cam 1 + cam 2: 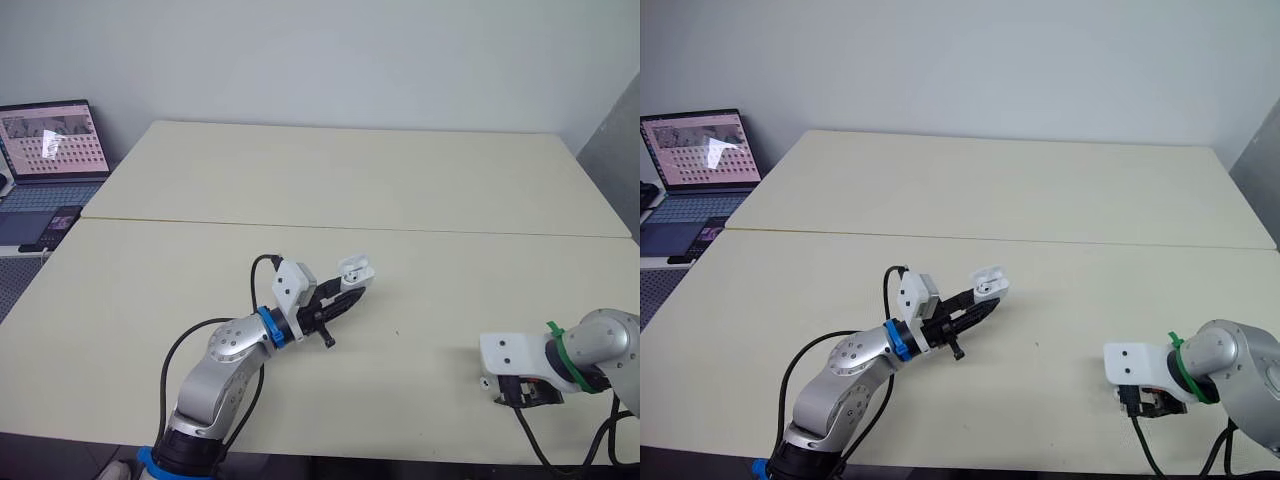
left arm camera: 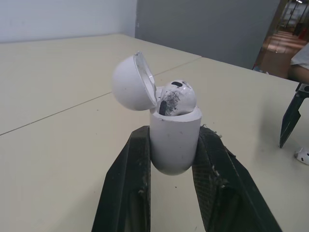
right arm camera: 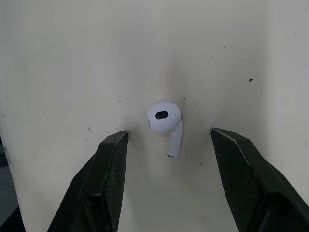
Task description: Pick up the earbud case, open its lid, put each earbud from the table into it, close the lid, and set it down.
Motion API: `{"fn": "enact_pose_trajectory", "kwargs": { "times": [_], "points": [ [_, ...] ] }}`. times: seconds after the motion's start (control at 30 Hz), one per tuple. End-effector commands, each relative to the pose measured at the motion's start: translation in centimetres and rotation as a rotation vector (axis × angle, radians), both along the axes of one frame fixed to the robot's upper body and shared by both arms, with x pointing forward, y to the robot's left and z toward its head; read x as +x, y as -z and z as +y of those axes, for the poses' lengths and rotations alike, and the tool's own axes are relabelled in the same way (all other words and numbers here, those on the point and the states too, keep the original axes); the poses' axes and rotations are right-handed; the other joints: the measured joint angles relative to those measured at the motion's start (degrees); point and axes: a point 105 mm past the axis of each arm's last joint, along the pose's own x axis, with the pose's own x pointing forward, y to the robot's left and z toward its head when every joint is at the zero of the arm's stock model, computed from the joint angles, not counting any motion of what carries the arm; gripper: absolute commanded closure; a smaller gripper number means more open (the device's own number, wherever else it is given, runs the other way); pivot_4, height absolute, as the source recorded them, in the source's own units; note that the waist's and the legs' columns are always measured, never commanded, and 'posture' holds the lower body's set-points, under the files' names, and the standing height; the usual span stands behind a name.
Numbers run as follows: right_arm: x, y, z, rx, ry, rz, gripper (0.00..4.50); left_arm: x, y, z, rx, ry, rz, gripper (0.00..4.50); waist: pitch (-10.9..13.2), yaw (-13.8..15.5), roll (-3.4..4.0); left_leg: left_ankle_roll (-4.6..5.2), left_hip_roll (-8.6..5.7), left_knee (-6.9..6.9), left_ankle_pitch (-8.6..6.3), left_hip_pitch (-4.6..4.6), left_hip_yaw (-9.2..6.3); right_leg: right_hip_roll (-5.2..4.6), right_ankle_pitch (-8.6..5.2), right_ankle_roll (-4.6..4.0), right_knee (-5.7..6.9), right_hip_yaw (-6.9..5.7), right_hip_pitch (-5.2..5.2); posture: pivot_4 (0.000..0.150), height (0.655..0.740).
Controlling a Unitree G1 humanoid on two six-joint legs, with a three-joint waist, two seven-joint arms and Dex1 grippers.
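Left of centre in the head view, the left gripper [image 1: 345, 292] holds the case [image 1: 355, 268] over the table [image 1: 420, 180], its fingers [image 2: 128, 174] clamped on the body. The lid [image 2: 128, 82] is swung open and one earbud [image 2: 176, 95] sits inside. At lower right, the right gripper [image 3: 169, 131] hangs over the second earbud [image 3: 163, 117], which lies on the table between wide-spread fingers, untouched. Left to do, I judge: grasp it, seat it, shut the lid, set the case down.
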Motion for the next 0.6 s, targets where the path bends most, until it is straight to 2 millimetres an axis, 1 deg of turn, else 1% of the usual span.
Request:
{"fn": "enact_pose_trajectory", "kwargs": {
  "times": [0.03, 0.23, 0.6],
  "points": [
    [0.1, -0.1, 0.4, 0.009, 0.02, -0.02, 1.71, -0.2, -1.2, -0.6, -0.018, 0.022, -0.055, 3.7, 0.0, -0.01, 0.0, 0.0, 0.0, 0.0, 0.0, 0.0, 0.0, 0.0, 0.0, 0.0, 0.0, 0.0, 0.0, 0.15, 0.74],
    [0.2, -0.1, 1.0, 0.02, 0.042, -0.032, 1.71, -0.1, -1.2, -0.8, -0.018, 0.026, -0.053, 3.7, 0.0, -0.15, 0.0, 0.01, 0.01, 0.0, 0.0, 0.01, 0.0, 0.01, 0.0, 0.0, 0.0, 0.0, 0.0, 0.15, 0.74],
    [0.2, -0.1, 1.8, 0.008, 0.022, -0.046, 1.71, -0.2, -1.1, -0.8, -0.015, 0.027, -0.052, 3.7, 0.0, -0.19, -0.01, 0.01, 0.02, -0.01, 0.0, 0.01, -0.02, 0.01, 0.0, 0.0, 0.0, -0.04, -0.01, 0.15, 0.74]
  ]
}}
